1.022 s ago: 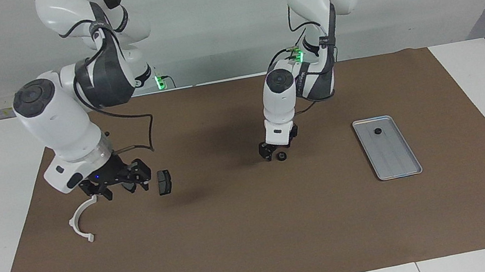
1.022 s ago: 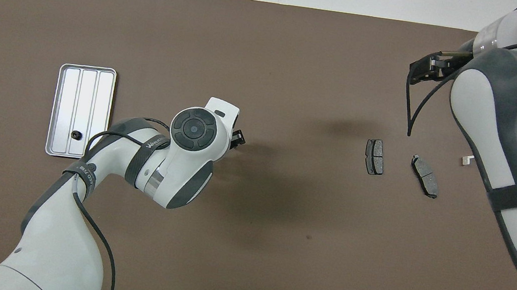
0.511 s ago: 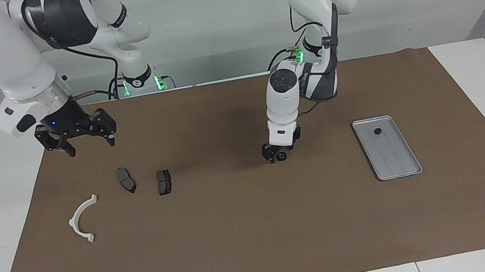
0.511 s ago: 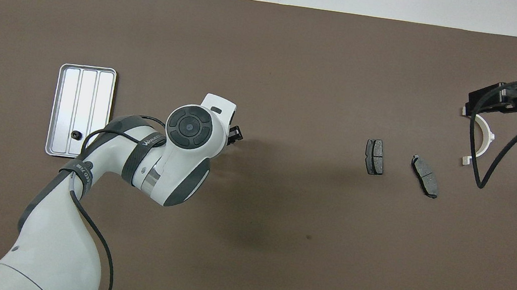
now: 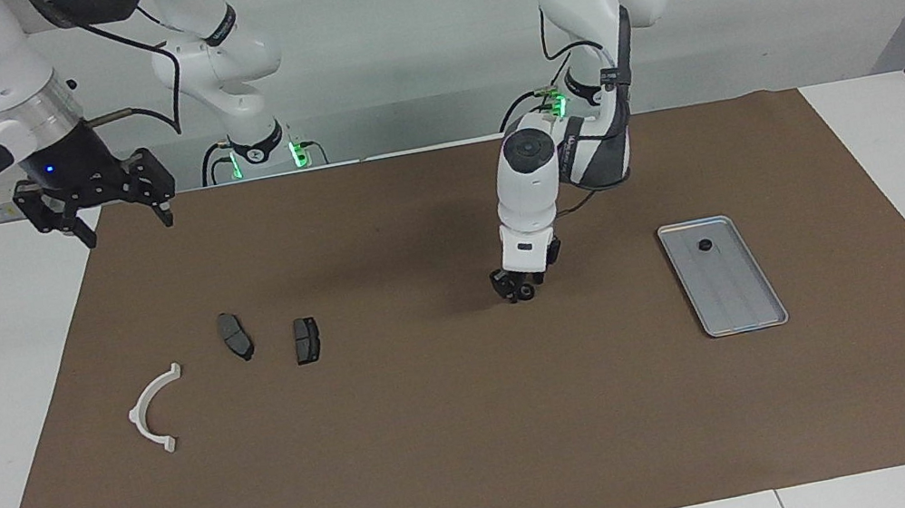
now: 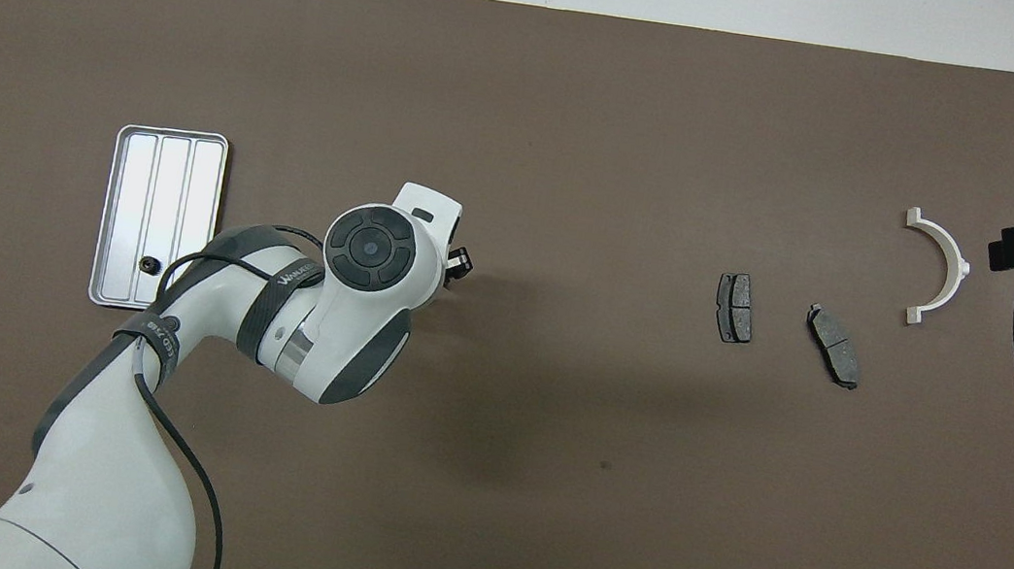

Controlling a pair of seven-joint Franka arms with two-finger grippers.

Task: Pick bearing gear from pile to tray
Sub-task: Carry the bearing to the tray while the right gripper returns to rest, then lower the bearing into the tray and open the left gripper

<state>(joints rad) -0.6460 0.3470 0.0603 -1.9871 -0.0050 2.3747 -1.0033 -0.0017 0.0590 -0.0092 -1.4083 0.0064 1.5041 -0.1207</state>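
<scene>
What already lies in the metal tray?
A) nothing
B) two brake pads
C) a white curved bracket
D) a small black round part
D: a small black round part sits on the floor of the tray, near the end closer to the robots.

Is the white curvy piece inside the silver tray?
No, the white curved piece lies on the brown mat at the right arm's end, while the tray sits at the left arm's end.
</scene>
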